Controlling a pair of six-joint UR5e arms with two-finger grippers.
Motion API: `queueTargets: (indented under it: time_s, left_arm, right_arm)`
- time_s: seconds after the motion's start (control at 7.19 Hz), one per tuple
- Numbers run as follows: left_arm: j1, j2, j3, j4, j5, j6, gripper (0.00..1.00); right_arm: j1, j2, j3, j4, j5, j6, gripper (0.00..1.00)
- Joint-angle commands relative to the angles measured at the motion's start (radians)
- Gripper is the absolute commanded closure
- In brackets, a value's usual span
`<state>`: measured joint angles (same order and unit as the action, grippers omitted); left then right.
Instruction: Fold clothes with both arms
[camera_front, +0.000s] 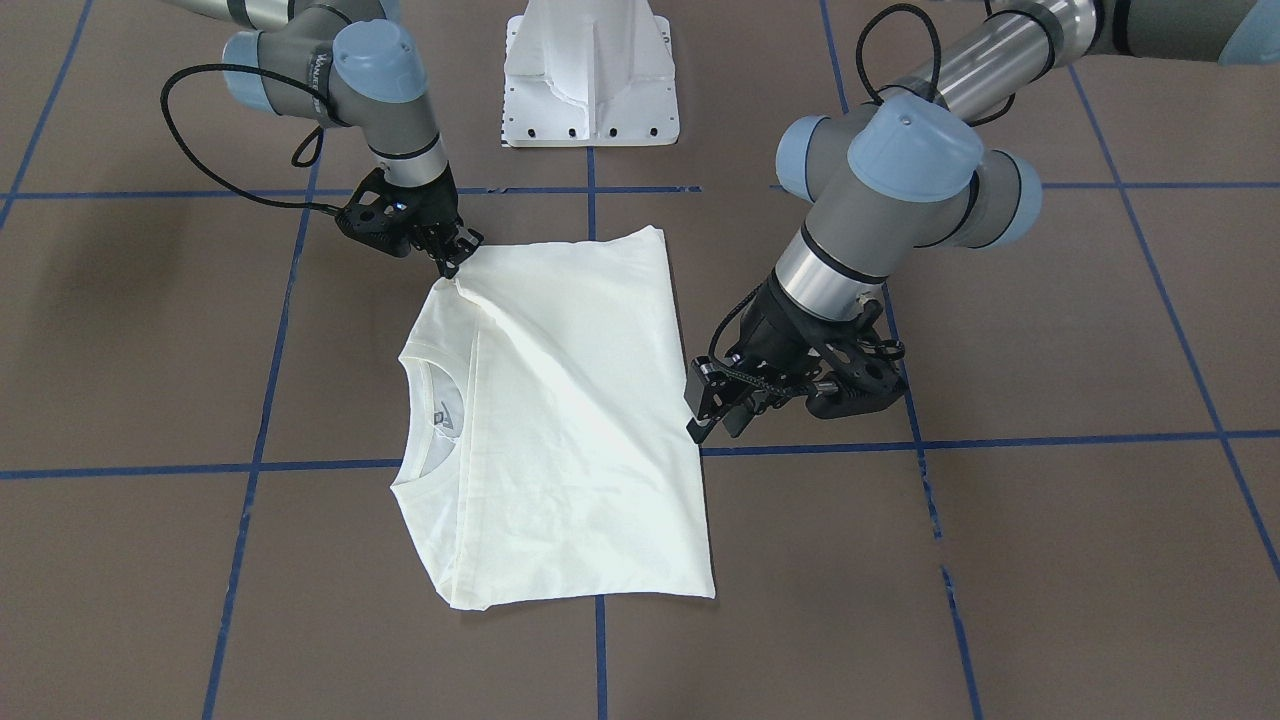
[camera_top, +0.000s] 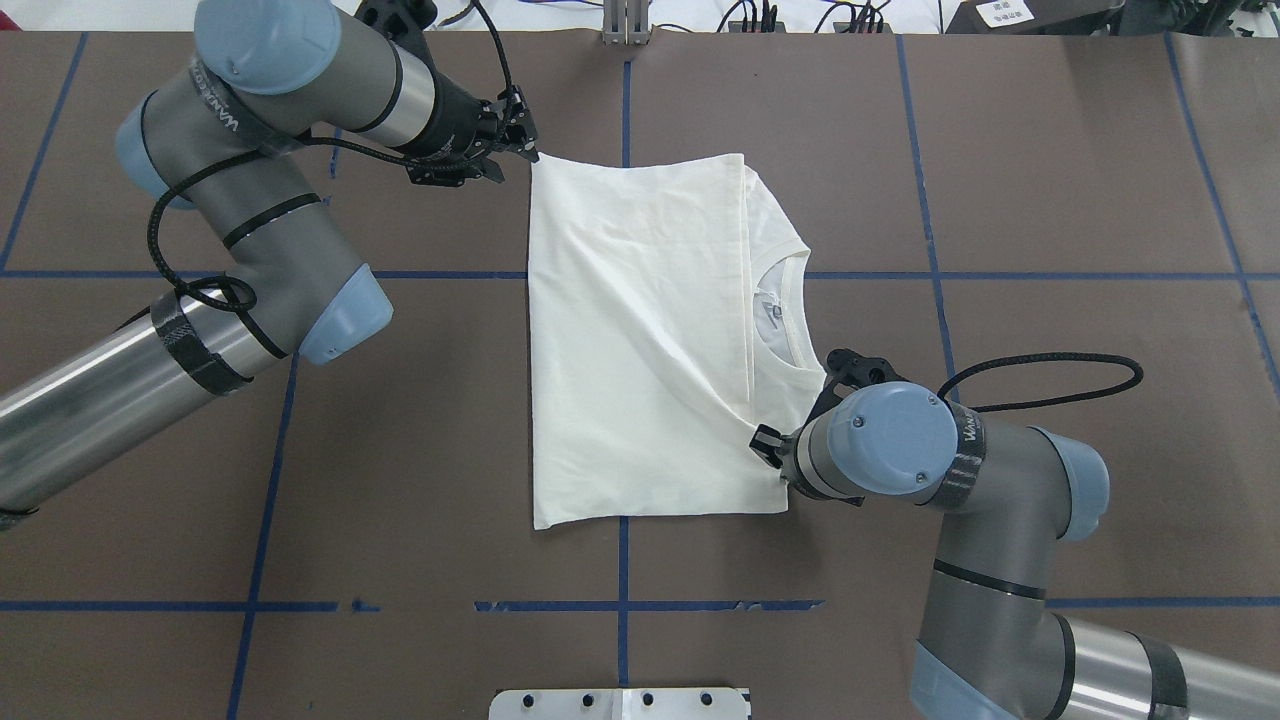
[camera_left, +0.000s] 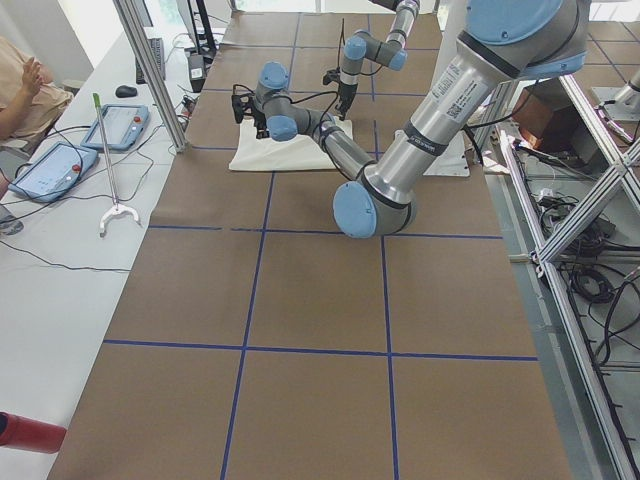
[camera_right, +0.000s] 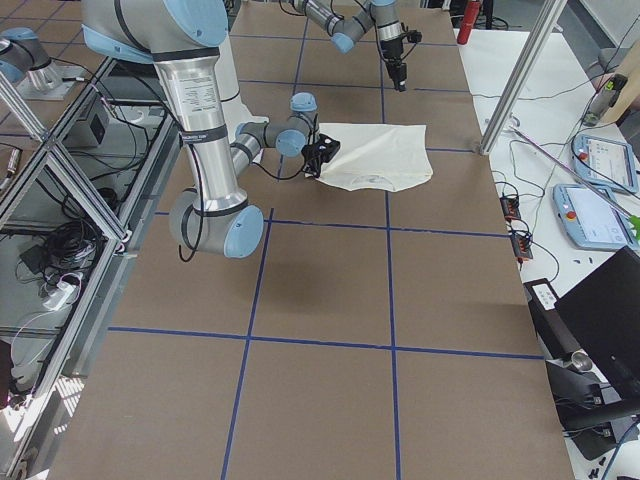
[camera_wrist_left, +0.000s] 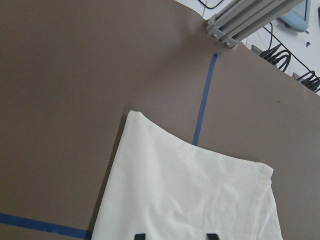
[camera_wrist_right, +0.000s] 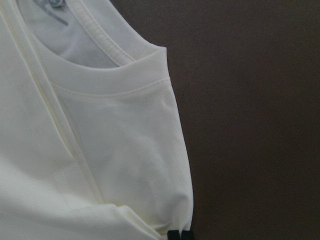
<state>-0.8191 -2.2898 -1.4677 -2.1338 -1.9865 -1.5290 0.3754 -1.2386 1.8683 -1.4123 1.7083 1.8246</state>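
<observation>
1. Right gripper (camera_front: 458, 258) first, front camera. Its fingers are pressed together on the T-shirt (camera_front: 570, 400), pinching the near right corner by the shoulder, and the cloth peaks up to it a bit. The left gripper (camera_front: 714, 415) hangs spread beside the shirt's left edge, holding nothing. The shirt lies mostly flat in the middle of the table (camera_front: 1050, 560), just in front of the white pedestal (camera_front: 590, 80).
2. Overhead: the collar (camera_top: 790, 310) points to the robot's right, and a folded layer covers the rest up to a straight edge beside it. The right gripper is mostly tucked under its own wrist at the near right corner. The left one sits by the far left corner.
3. Left side camera: both grippers are way too small to judge. The shirt is a pale patch between the arms. A person (camera_left: 20, 95) sits at the white desk past the table's far edge.
4. Right side camera: same deal, can't tell the fingers from here. The shirt lies between the two grippers.
5. Left wrist cam: two black fingertips (camera_wrist_left: 140, 236) sit well apart at the bottom edge, over the cloth. The shirt's corner is ahead, with a blue tape line (camera_wrist_left: 202, 110) running away from it.
6. Right wrist cam: the fingertips (camera_wrist_right: 174, 234) nearly meet, with bunched fabric right at them and the collar up top.
</observation>
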Motion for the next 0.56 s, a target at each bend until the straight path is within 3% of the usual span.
queueTargets:
  time_s: [0.0,0.42]
  left_arm:
    - [0.0,0.001,0.0,0.0,0.0,-0.017,0.5]
    - [0.002,0.003,-0.002,0.0,0.0,-0.039,0.5]
  right_arm:
    - [0.007,-0.002,0.047,-0.01,0.008,-0.001,1.0]
    - [0.007,-0.01,0.052,-0.01,0.008,-0.001,1.0]
